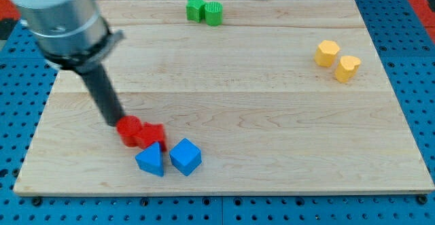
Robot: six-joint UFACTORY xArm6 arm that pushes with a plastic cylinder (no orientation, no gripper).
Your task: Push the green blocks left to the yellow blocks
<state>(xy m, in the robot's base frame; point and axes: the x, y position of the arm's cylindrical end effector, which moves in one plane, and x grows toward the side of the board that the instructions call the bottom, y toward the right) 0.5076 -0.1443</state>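
Two green blocks stand touching at the view's top centre: a star-shaped one and a round one. Two yellow blocks sit at the view's right: a hexagonal one and a heart-shaped one just below right of it. My tip is at the lower left of the board, touching the left side of a red block, far from the green and yellow blocks.
A second red block touches the first. Two blue blocks lie just below: a triangular one and a cube. The wooden board lies on a blue perforated base. The arm's grey body fills the upper left.
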